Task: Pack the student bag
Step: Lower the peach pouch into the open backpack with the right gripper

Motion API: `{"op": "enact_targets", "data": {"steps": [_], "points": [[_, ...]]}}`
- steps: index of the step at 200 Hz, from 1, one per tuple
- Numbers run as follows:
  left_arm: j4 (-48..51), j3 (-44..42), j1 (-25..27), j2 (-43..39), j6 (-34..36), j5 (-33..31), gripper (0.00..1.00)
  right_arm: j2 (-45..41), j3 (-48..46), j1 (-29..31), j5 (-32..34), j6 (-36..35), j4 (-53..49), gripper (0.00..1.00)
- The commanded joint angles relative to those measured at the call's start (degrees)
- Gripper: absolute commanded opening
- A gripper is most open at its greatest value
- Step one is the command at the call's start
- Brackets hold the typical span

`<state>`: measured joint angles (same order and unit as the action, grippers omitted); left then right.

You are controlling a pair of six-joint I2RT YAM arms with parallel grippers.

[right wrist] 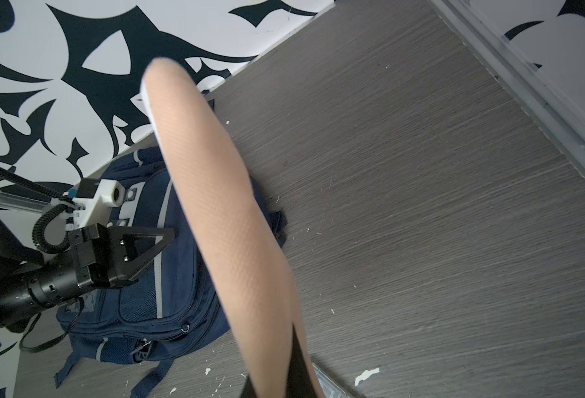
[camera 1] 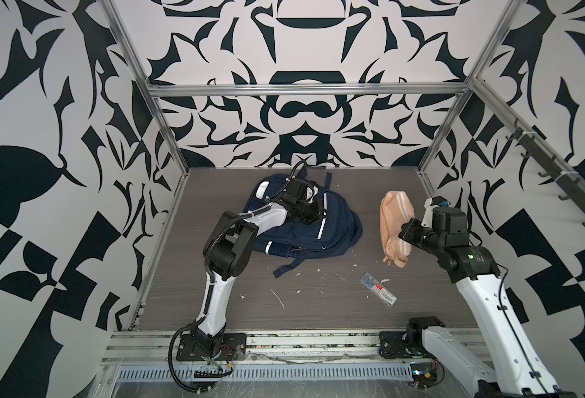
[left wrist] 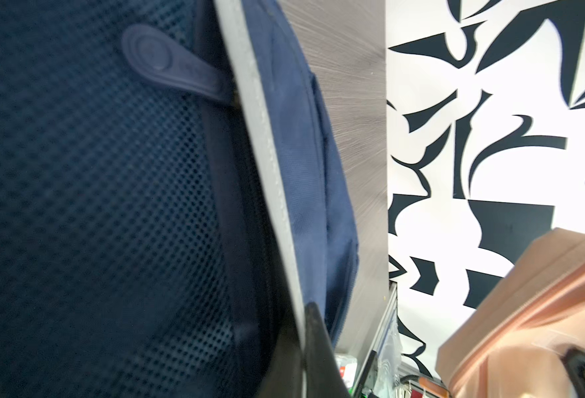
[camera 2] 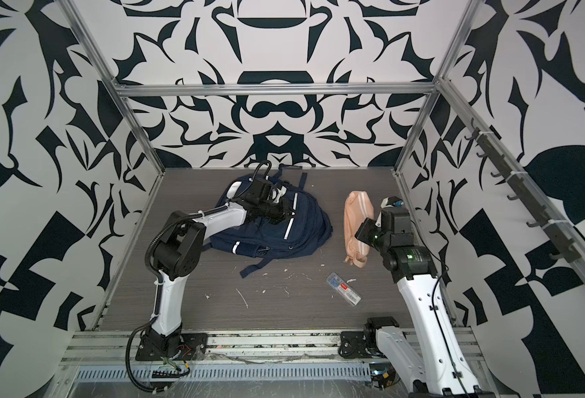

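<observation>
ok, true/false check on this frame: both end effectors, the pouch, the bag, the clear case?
1. The right end effector grips the peach pouch. True.
2. The pouch is inside the student bag. False: it is outside, clear of the bag.
3. A clear plastic case lies on the table. True.
4. The left end effector is open over bare table. False: it is shut on the bag's white-striped edge.

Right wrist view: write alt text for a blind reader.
A peach pouch, gripped by the right hand, stretches diagonally across the frame above a grey table. Behind it lies the navy student bag, with the left hand closed at its front.
</observation>
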<state>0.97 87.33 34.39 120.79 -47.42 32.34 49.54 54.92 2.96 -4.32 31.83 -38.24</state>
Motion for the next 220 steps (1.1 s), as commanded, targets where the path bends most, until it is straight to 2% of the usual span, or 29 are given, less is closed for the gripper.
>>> {"op": "enact_targets", "data": {"steps": [1,33,69,108,156,192,220], "points": [[-0.88,0.53,-0.46,-7.31,2.16,3.74,0.00,-1.10,-0.63,-0.05,-0.93,3.93,4.31,0.00],[-2.78,-1.57,-1.49,-13.42,2.32,6.71,0.00,-1.80,-1.39,-0.06,-1.45,10.56,8.61,0.00],[-4.40,-3.47,-2.11,-19.28,2.07,9.95,0.00,1.42,0.96,-0.04,-4.42,11.81,9.49,0.00],[-12.47,-6.84,-3.02,-24.34,-0.62,12.16,0.00,5.20,0.23,0.91,-9.18,19.85,16.37,0.00],[-21.46,-8.62,-3.03,-25.04,-7.24,11.18,0.00,12.88,-1.53,10.75,-6.21,29.09,27.57,0.00],[-24.64,-7.90,-2.80,-24.39,-9.54,10.34,0.00,21.64,-1.59,18.92,-3.76,32.10,34.85,0.00],[-25.45,-7.26,-2.50,-24.03,-9.95,10.29,0.00,27.85,-1.37,20.89,-3.63,31.89,40.12,0.00]]}}
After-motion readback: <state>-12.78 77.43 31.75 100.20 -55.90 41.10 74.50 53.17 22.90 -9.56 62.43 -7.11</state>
